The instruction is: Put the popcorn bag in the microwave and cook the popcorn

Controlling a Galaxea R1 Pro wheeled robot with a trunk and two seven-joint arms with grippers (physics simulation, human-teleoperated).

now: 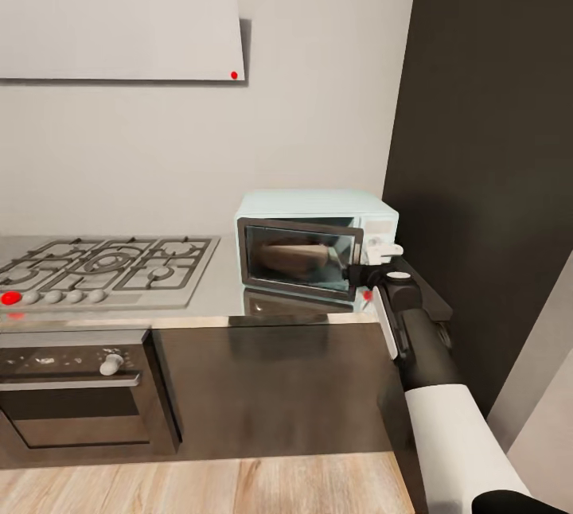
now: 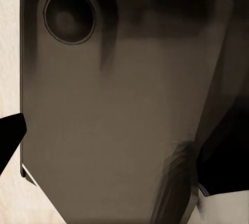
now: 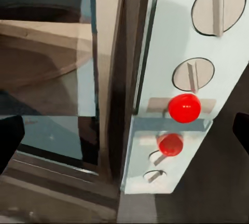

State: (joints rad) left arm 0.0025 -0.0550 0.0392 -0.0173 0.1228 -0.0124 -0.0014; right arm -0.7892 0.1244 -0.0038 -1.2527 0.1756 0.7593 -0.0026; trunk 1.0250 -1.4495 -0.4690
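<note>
Quick count: one pale mint-blue boxy microwave point(image 1: 318, 247) with two round cream knobs point(image 3: 218, 8) and one glowing red dot light point(image 3: 184, 108), one grey gas hob point(image 1: 107, 269), one dark built-in oven point(image 1: 76, 395), one white wall hood point(image 1: 119, 27)

light: soft, even | glare: glossy countertop point(image 1: 223, 291) mirrors microwave point(image 1: 317, 247) | left wrist: dim, blurred | renders slightly soft
</note>
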